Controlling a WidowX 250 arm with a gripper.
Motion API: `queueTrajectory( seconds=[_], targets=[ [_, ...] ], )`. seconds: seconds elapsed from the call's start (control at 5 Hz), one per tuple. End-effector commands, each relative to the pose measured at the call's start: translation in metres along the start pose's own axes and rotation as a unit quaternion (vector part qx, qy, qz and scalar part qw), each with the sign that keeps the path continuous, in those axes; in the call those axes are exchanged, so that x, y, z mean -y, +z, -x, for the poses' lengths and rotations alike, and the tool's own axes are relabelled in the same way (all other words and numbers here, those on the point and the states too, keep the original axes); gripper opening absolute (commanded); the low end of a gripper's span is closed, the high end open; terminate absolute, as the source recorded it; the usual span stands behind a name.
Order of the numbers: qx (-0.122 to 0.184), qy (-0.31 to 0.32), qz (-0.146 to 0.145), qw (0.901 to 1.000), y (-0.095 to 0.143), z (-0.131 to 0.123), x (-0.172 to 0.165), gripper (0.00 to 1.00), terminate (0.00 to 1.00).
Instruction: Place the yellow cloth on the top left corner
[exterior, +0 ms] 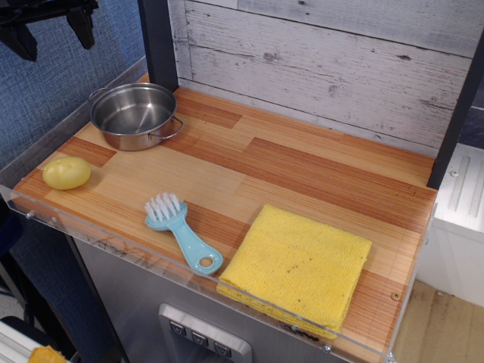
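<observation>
Up in the far left of the picture, a dark gripper [49,23] was seen, high above the steel pot [135,114] and well apart from it. Only part of it could be seen, but its fingers were spread apart. Nothing was seen held in them.

Just to the near left of the pot, a small yellow lump [66,172] was left close to the table's edge. The pot itself was set in the top left corner [170,91], by the black post [157,41] and the white plank wall [318,68]. That spot was mostly filled by the pot, so little room was left for the cloth.

To the near right of the pot, a blue brush [180,231] was laid with its bristles up. Farther right of the pot, well apart from it, the yellow cloth [299,265] was laid flat and folded at the near edge. It was probably not yet picked up, because it was still far from its corner.
</observation>
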State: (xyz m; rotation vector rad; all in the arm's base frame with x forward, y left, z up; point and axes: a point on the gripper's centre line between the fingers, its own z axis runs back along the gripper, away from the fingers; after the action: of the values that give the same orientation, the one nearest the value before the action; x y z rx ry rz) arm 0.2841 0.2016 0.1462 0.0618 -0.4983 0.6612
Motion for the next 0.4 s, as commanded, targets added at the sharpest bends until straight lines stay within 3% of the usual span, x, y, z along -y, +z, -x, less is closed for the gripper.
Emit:
queueTrajectory(
  seconds=[0.0, 0.2],
  targets=[
    [0.0, 0.0, 0.0, 1.0, 0.0, 0.0, 0.0, 1.0, 0.0],
    [-0.003, -0.032, 0.021, 0.9993, 0.015, 0.03, 0.01, 1.0, 0.0]
  ],
)
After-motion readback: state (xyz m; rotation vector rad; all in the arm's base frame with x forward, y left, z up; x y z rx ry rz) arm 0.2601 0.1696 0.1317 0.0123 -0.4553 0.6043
